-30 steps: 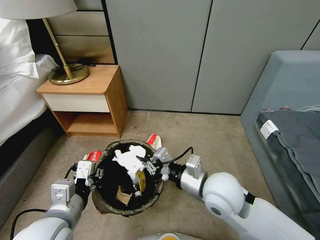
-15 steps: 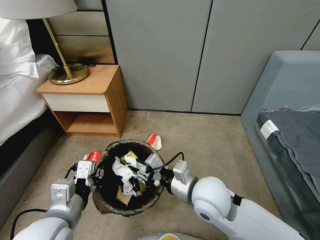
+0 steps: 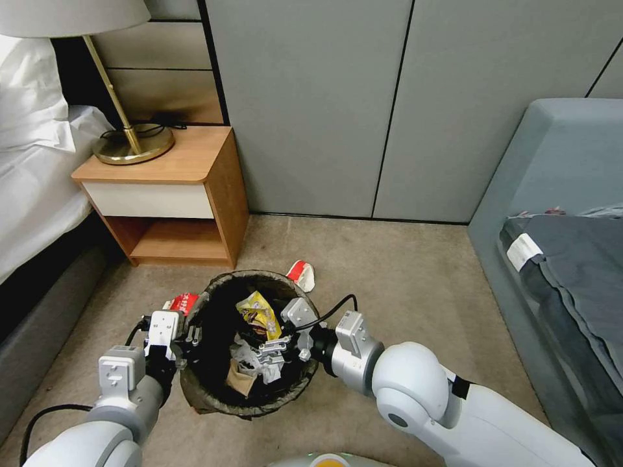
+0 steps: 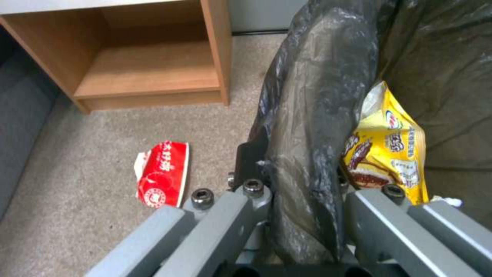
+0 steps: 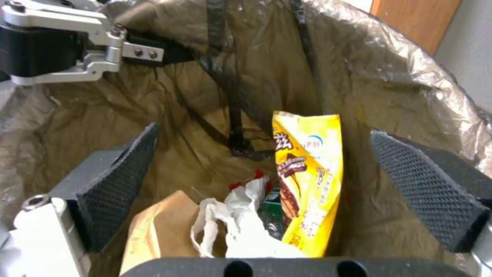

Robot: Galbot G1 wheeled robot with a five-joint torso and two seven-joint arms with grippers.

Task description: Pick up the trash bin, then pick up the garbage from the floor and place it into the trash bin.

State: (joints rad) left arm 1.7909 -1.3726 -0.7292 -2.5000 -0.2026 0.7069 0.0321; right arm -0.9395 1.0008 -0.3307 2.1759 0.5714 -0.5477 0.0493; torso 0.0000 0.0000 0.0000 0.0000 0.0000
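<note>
Left pincer (image 3: 188,338) clamped, right pincer (image 3: 276,350) spread wide, both arms low.

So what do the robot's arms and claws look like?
Both arms have smooth, round white shells ending in silver-grey metal wrists, each with a black cable looping out. The left gripper has grey metal fingers with small bolts. The right gripper has dark fingers with bumpy black rubber pads.

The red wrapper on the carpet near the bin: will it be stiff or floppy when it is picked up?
Probably floppy: the red wrapper lies flat and creased on the floor. It looks thin and empty, so likely very light. Lying so flat, it may be hard to pinch and could slide.
</note>
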